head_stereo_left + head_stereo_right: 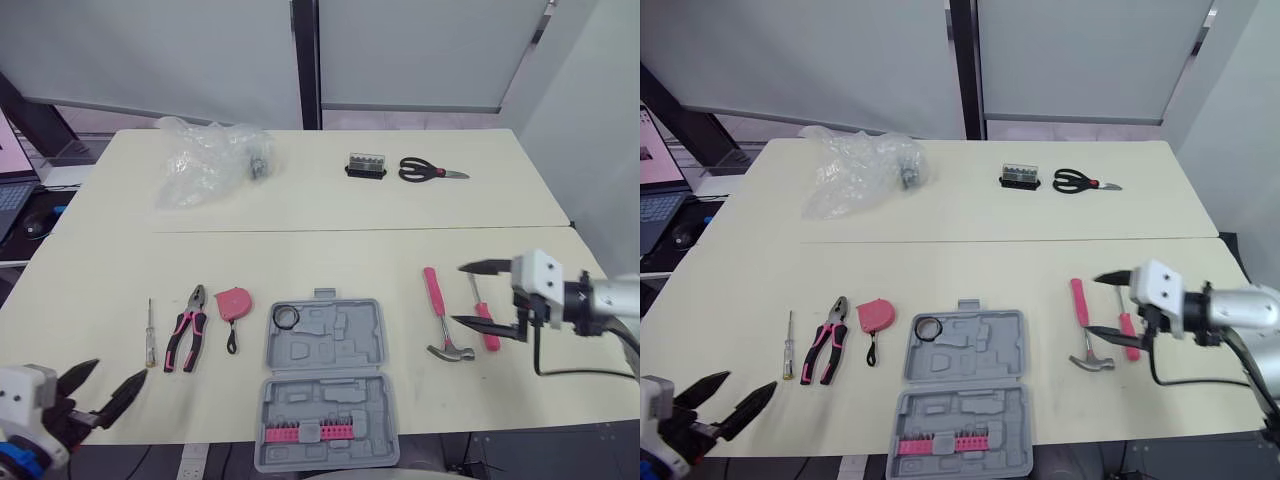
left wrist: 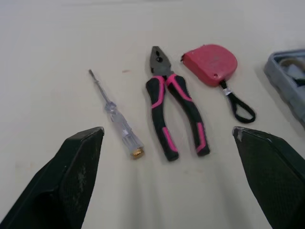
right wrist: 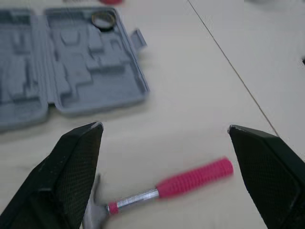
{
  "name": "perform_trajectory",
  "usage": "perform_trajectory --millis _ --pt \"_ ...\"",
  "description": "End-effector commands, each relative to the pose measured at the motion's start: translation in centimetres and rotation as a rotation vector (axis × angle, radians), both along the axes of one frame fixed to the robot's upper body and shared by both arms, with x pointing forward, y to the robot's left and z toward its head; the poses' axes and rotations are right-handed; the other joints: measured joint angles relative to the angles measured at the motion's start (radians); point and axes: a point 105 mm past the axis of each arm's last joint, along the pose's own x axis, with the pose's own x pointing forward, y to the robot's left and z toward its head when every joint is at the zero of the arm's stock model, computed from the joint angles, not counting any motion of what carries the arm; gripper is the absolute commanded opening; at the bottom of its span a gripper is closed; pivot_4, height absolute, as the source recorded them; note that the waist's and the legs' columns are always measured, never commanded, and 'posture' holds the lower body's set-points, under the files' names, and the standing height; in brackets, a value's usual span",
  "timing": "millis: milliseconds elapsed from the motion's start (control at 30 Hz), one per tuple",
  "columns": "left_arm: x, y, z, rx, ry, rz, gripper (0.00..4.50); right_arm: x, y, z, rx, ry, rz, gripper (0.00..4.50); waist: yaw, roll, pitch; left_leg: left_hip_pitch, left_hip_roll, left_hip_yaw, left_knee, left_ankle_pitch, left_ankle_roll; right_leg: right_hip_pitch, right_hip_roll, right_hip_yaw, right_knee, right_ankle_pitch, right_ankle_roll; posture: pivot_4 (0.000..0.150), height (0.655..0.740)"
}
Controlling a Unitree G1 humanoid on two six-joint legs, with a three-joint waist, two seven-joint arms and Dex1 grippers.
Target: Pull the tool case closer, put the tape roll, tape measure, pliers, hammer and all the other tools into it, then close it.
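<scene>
We see the open tool case (image 1: 340,342) at the table's near edge, with the tape roll (image 1: 286,317) in its far half and pink bits (image 1: 305,432) in its near half. The pliers (image 1: 187,340) and tape measure (image 1: 234,303) lie at its 9 o'clock, the hammer (image 1: 440,315) at 3. The left gripper (image 1: 115,372) and right gripper (image 1: 460,293) are spread and empty.

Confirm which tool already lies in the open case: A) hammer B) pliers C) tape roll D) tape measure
C: the tape roll sits in a corner recess of the case; the hammer, pliers and tape measure lie on the table outside it.
</scene>
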Motion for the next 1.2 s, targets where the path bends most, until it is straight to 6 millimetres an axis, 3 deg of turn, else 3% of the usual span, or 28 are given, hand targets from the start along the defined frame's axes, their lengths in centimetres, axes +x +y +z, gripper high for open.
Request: perform_trajectory --millis 33,167,333,500,600,767,833,867,1000,1200 --pt "-0.3 -1.2 0.6 -0.004 -0.035 0.039 4.50 -0.5 2.3 0.8 0.029 0.045 0.095 4.47 0.010 -0.003 -0.001 -0.001 0.000 -0.002 0.000 0.000 0.000 0.001 0.000 0.000 -0.001 0.000 0.000 0.150 0.7400" --pt "0.3 -5.6 0.4 -0.096 -0.101 0.098 4.50 0.2 4.8 1.9 0.051 0.049 0.185 4.47 0.021 0.000 0.000 -0.002 -0.002 0.002 0.000 0.000 0.000 0.003 -0.002 0.001 -0.012 0.003 0.005 0.150 0.7400" --pt "2.8 -9.6 -0.1 -0.131 -0.129 0.153 4.50 0.7 5.9 1.9 0.046 0.065 0.222 4.47 0.029 -0.002 -0.001 -0.004 -0.003 0.000 0.002 0.000 0.000 0.003 -0.002 0.000 -0.012 0.004 0.006 0.150 0.7400" --pt "5.4 -10.8 -0.8 -0.109 -0.135 0.207 4.50 0.6 6.5 1.8 0.046 0.080 0.249 4.47 0.025 0.010 0.000 -0.006 -0.003 0.000 0.001 0.000 0.001 0.000 -0.001 0.001 -0.012 0.004 0.006 0.150 0.7400" --pt "6.8 -11.2 -1.7 -0.100 -0.119 0.225 4.50 0.6 6.7 1.9 0.043 0.084 0.258 4.47 0.031 0.027 0.000 -0.007 -0.005 -0.001 0.000 0.000 0.001 -0.001 -0.001 0.001 -0.012 0.004 0.006 0.150 0.7400" --pt "8.7 -12.4 -2.1 -0.083 -0.124 0.219 3.28 0.6 6.8 2.2 0.037 0.085 0.266 4.50 0.047 0.048 -0.001 -0.015 -0.009 -0.003 -0.002 0.000 0.001 -0.007 -0.003 0.003 -0.012 0.004 0.006 0.150 0.7400" --pt "9.2 -12.6 -2.2 -0.072 -0.127 0.213 3.28 0.6 6.9 2.2 0.037 0.085 0.266 4.50 0.050 0.052 -0.002 -0.015 -0.012 -0.002 -0.003 -0.002 0.004 -0.007 -0.005 0.004 -0.012 0.004 0.006 0.150 0.7400" --pt "9.5 -12.7 -2.1 -0.074 -0.131 0.208 3.28 0.5 6.9 2.2 0.038 0.087 0.265 4.50 0.051 0.052 -0.002 -0.015 -0.014 -0.002 -0.002 -0.003 0.006 -0.007 -0.007 0.004 -0.010 0.003 0.007 0.150 0.7400" --pt "10.2 -13.1 -2.5 -0.064 -0.114 0.195 3.28 0.2 7.0 2.1 0.037 0.094 0.263 4.50 0.039 0.027 -0.009 -0.017 -0.013 -0.005 0.000 -0.004 0.007 -0.006 -0.006 0.001 -0.012 0.003 0.007 0.150 0.7400" --pt "11.1 -13.2 -2.7 -0.073 -0.099 0.229 3.28 0.0 6.9 1.9 0.036 0.101 0.257 4.50 0.028 0.022 -0.006 -0.014 -0.013 -0.009 0.003 -0.005 0.009 0.000 -0.005 0.000 -0.012 0.003 0.007 0.150 0.7400"
